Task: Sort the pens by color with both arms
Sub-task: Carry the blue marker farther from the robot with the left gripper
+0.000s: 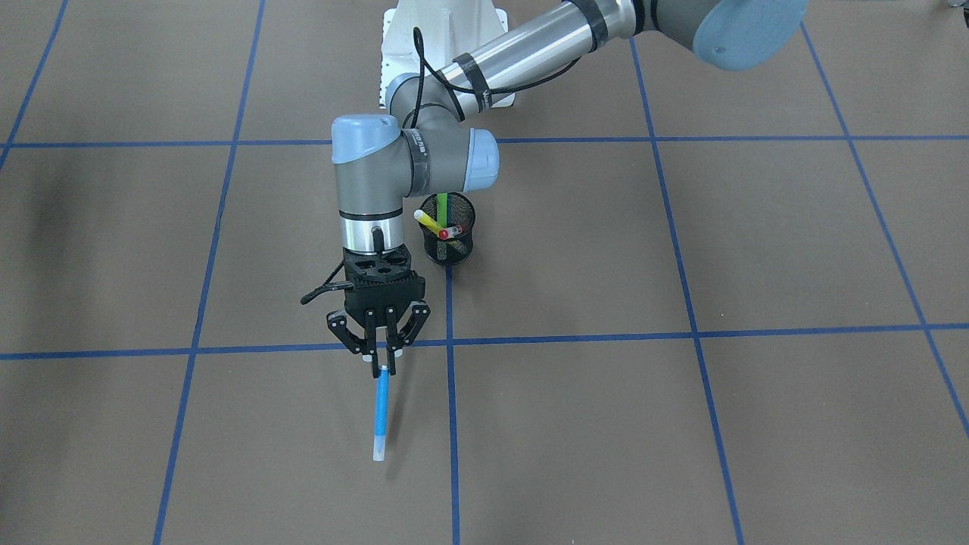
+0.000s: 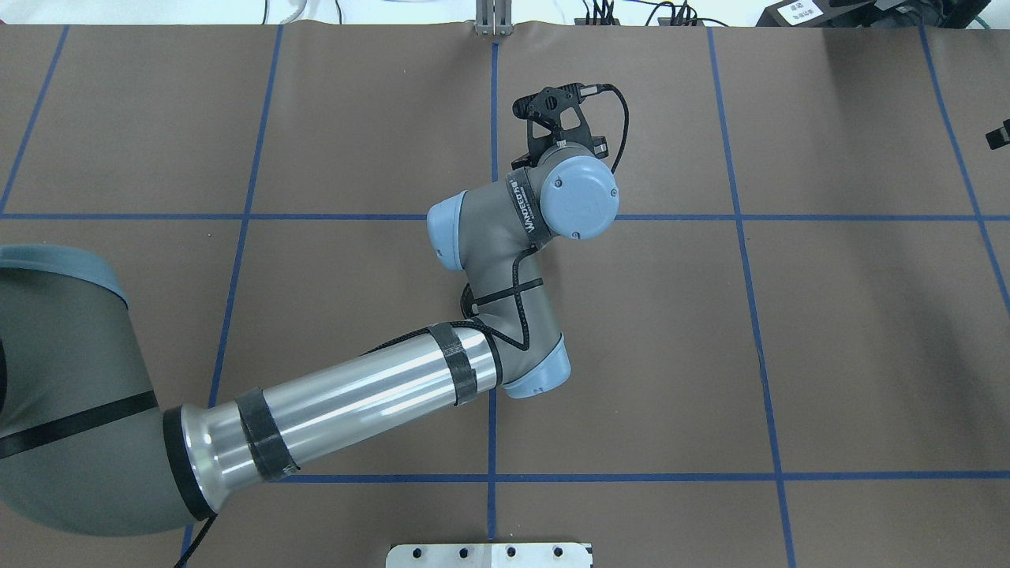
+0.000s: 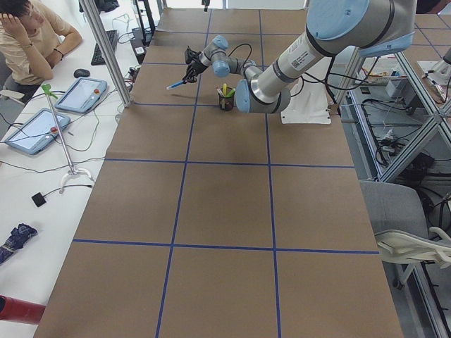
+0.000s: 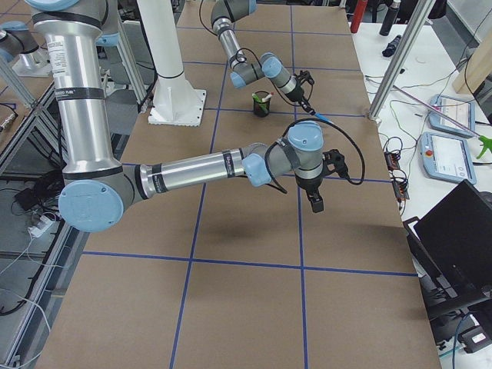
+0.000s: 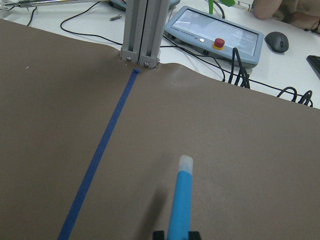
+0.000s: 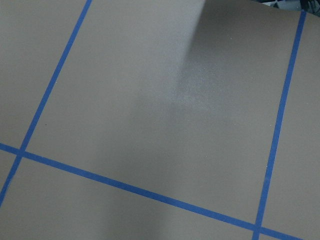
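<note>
We see the left gripper clamped on the blue pen, pale tip slanting toward the worktop's operator-side edge. The yellow pen, green pen and red-ended white pen lean in the mesh cup mid-worktop. The right arm is stretched over the worktop.

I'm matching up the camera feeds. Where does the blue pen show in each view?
Front-facing: blue pen lower centre-left, held in the left gripper.
Overhead: not visible.
Exterior left: blue pen near the top, left of centre.
Exterior right: blue pen upper right of centre.
Left wrist: blue pen bottom centre.
Right wrist: not in it.
Landmark: black mesh cup, near the pen.
</note>
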Action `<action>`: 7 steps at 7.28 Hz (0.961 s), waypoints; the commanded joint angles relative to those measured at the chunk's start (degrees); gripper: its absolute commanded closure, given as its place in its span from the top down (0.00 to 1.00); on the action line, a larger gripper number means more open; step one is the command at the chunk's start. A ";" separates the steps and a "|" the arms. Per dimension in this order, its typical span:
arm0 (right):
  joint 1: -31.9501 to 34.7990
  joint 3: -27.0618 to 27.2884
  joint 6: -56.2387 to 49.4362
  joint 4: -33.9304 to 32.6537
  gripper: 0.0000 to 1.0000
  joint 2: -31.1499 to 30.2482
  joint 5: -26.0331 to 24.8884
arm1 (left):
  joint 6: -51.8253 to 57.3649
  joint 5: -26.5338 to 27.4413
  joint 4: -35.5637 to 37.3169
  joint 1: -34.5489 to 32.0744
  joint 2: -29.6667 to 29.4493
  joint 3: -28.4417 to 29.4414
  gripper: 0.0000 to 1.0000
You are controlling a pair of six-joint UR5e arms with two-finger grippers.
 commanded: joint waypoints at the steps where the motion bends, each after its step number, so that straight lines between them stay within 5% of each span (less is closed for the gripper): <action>1: -0.26 -0.03 0.12 -0.06 1.00 0.09 0.00 | -0.52 1.74 -2.77 0.51 -2.61 5.39 0.00; 4: -0.88 -0.38 0.12 -0.06 1.00 0.09 0.00 | -2.28 3.07 -2.78 2.18 -3.67 6.37 0.04; 6: -0.97 -0.99 0.12 -0.06 1.00 0.70 0.00 | -2.55 4.83 -2.78 3.23 -3.94 6.54 0.20; 7: -1.06 -1.26 0.12 -0.06 1.00 0.79 0.00 | -2.55 4.66 -2.78 3.24 -3.94 6.54 0.39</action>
